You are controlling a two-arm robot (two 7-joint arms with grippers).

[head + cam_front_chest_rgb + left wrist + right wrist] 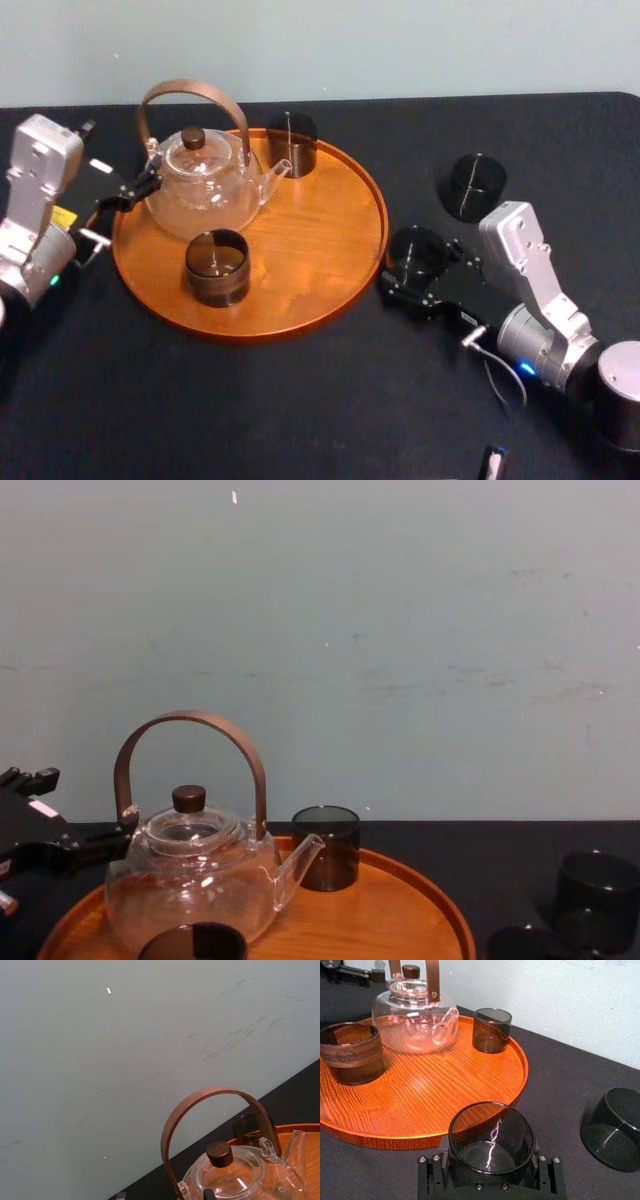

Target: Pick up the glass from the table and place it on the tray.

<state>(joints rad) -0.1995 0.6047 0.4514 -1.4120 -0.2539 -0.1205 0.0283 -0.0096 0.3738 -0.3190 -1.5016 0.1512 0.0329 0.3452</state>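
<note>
Two glasses point(217, 266) on tray point(325, 235), one on table point(300, 400); right gripper point(410, 270) pinches fourth glass point(491, 1137); left gripper point(135, 190) near teapot point(205, 185).

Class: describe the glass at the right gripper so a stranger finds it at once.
Find the round tray on the table. Just off its right rim, one dark glass sits between the right gripper's fingers; the other table glass stands free.

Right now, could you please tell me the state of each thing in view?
Gripped glass: upright, clamped in the right tool, beside the tray.
Other table glass: standing on the table.
Far glass: upright on tray.
Brown glass: upright on tray.
Teapot: upright, lid on.
Left tool: by the teapot's handle.
</note>
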